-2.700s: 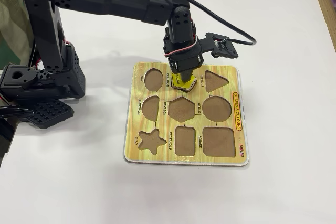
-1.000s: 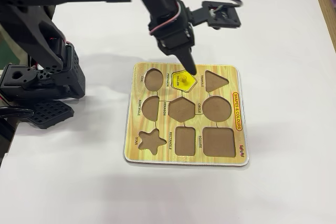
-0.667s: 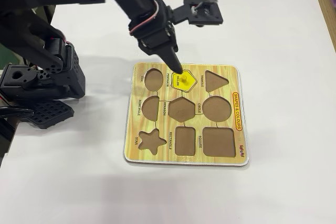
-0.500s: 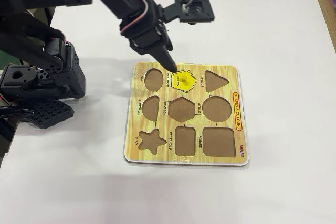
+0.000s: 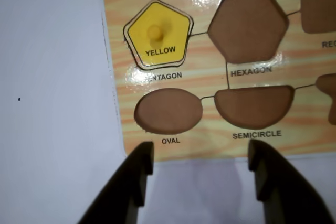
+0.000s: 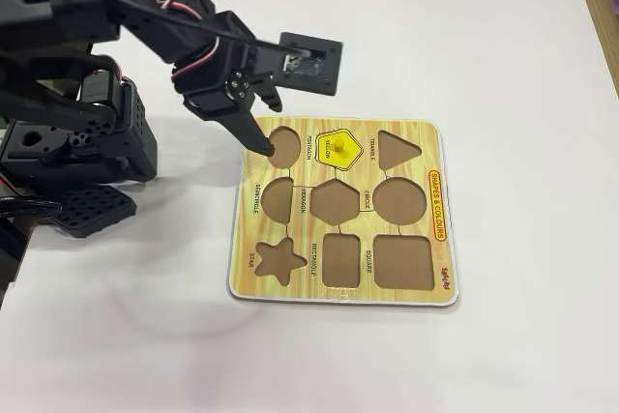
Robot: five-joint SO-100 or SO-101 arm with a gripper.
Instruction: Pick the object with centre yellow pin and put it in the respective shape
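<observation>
Table, white, shows in both views. On it, right of centre in the fixed view, lies a wood-grain shape board w/ cut-outs labelled oval, semicircle, hexagon, triangle, circle, star, rectangle, square. All look empty exc. one. Black arm takes up the upper left of that frame, its base at the left edge.

Gripper enters the wrist view from the bottom edge, fingers spread wide, nothing between them, tips just off the board's near edge below the oval hole. In the fixed view I see it hanging over the board's upper left corner.

Yellow pentagon piece, w/ its little centre peg and the word YELLOW, sits in the pentagon recess, upper left of the wrist frame; in the fixed view it's at the board's top row, 2nd slot. Looks flush to me, edges matching the outline, tho I can't confirm full seating from these angles.

My read: placement is done, step in hand is pulling clear. To do it well I'd lift straight up and away from the board, fingers kept apart, so nothing clips the peg or nudges the board.
</observation>
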